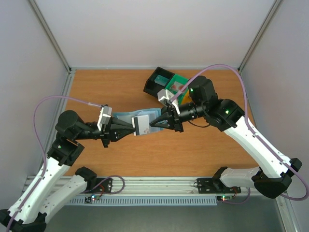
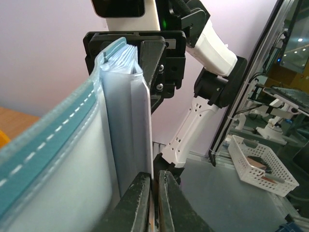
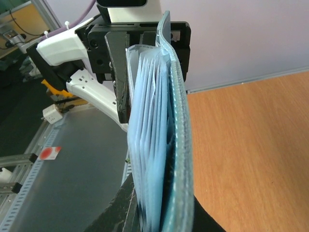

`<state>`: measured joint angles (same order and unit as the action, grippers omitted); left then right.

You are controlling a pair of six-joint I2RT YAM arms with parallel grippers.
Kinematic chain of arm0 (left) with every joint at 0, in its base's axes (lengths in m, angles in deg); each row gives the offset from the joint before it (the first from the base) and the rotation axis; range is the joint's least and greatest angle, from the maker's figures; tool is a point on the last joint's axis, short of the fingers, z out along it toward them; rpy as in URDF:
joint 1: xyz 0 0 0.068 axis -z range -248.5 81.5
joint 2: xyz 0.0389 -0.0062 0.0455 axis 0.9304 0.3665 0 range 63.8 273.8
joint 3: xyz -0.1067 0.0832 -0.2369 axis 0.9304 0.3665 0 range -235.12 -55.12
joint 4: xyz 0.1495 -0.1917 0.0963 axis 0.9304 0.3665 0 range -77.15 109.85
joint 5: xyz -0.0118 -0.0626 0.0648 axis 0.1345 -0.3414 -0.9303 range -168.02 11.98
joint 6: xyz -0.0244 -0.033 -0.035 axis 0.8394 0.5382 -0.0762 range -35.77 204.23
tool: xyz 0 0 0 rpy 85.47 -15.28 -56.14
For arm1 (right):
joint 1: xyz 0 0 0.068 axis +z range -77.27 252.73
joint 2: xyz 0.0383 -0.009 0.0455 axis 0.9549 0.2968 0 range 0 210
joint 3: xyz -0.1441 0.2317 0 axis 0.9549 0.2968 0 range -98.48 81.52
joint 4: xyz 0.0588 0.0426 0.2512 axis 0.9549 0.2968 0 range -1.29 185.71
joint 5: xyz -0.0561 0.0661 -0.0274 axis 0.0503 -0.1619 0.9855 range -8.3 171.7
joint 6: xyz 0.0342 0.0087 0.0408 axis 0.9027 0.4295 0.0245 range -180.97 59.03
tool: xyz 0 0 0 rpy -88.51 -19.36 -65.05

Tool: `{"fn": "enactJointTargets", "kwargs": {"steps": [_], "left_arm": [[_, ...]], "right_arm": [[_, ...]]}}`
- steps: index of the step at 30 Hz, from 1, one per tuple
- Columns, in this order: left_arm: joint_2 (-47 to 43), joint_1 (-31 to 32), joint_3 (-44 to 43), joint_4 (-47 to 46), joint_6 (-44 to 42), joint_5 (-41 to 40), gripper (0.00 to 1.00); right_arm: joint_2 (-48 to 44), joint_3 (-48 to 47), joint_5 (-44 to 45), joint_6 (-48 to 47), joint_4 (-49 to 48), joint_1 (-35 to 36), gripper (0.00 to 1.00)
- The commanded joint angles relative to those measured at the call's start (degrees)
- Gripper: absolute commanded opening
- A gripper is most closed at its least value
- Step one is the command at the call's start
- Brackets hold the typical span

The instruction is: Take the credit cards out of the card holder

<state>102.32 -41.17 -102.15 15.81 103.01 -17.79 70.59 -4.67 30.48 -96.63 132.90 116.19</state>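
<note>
**Card holder pinched between both my claws**

Both my arms meet over the middle of the table (image 1: 96,154), and the light blue card holder (image 1: 124,116) hangs between them, off the wood and standing on its edge. My left claw (image 2: 154,203) is nearly shut, its two fingers nipping one thin pale leaf at the near end. My right claw (image 3: 161,217) is nearly shut too, clamped on the opposite end, where the stitched cover and several pale blue pocket leaves fan out side by side. Black, green and orange bins (image 1: 166,82) sit behind my right wrist, near the table's back edge.
</note>
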Motion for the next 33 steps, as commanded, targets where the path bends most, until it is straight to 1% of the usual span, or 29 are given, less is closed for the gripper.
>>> {"fn": "enactJointTargets", "kwargs": {"steps": [1,2,8,12,23,31,33], "left_arm": [[-0.6,-0.3,0.6,-1.5,-0.7,0.9,0.03],[-0.6,-0.3,0.6,-1.4,-0.8,0.6,0.01],[-0.9,-0.6,-0.1,1.7,-1.9,-2.1,0.00],[-1.6,-1.5,-0.5,4.7,-3.0,-3.9,0.00],[-2.9,-3.5,-1.2,9.0,-5.7,-7.7,0.00],[-4.0,-3.5,-2.5,14.8,-12.7,-11.5,0.00],[-4.2,-3.5,-3.2,17.8,-17.2,-12.7,0.00]], "right_arm": [[-0.9,-0.2,-0.9,-0.8,-0.2,0.3,0.01],[-0.9,-0.1,-0.9,-0.7,-0.2,0.3,0.01],[-1.4,0.2,-0.4,-1.4,0.5,0.1,0.01],[-2.9,1.8,-0.8,-1.5,0.8,-2.3,0.01],[-5.9,5.8,-0.6,-0.9,1.8,-7.7,0.01],[-6.9,10.2,-1.8,5.7,-2.6,-16.0,0.01],[-6.5,11.0,-2.0,7.6,-3.8,-18.2,0.01]]}}
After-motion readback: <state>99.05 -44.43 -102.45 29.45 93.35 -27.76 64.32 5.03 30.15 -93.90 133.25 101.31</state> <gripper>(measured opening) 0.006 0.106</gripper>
